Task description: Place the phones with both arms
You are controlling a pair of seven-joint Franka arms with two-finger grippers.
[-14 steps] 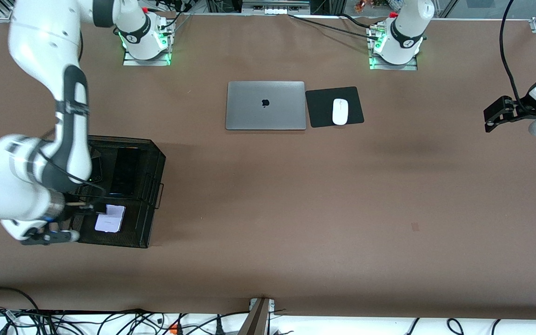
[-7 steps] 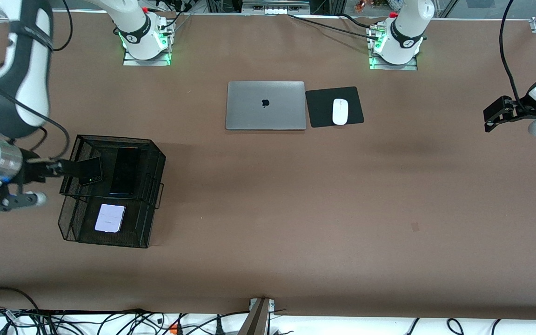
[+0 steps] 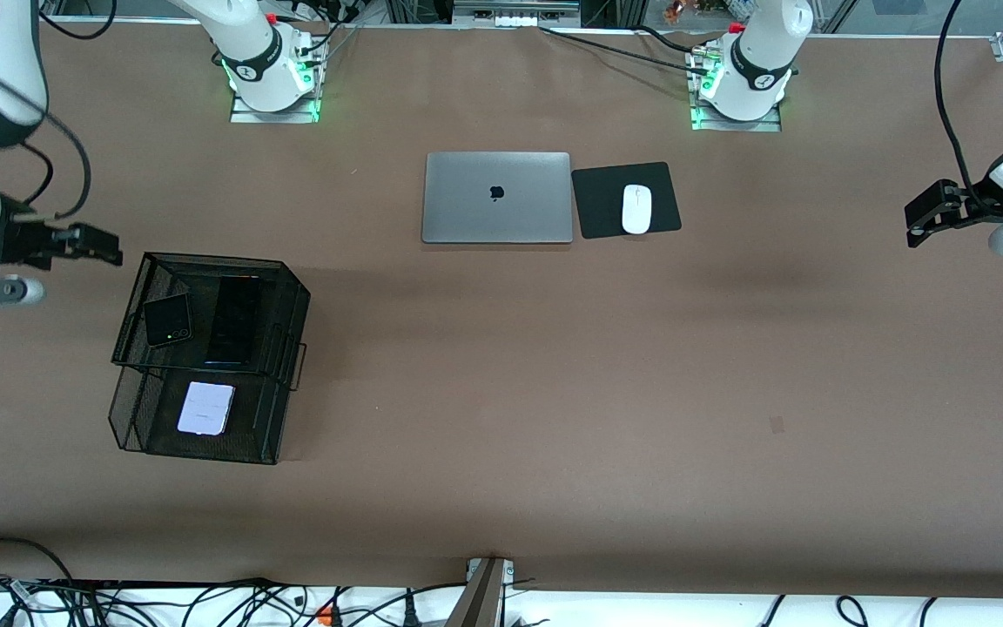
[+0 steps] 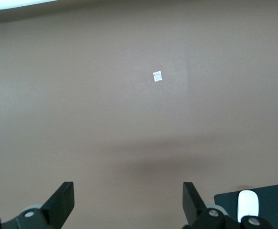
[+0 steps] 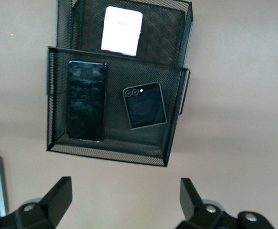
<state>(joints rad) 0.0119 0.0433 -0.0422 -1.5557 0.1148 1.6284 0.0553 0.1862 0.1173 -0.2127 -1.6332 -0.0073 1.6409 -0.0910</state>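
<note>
Phones (image 3: 205, 407) in mesh tray (image 3: 288, 300), both grippers open, empty.

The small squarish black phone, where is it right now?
The small squarish black phone lies in the upper tier of the black mesh tray at the right arm's end of the table, beside the longer black phone.

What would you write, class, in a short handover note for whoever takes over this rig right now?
Right gripper: open, empty, over bare table beside the mesh tray.
Left gripper: open, empty, waiting at its own end of the table.
Small black phone and long black phone: upper tier.
White phone: lower tier.
Done: all three phones in the tray.
Left: apparently nothing; park arms.
</note>
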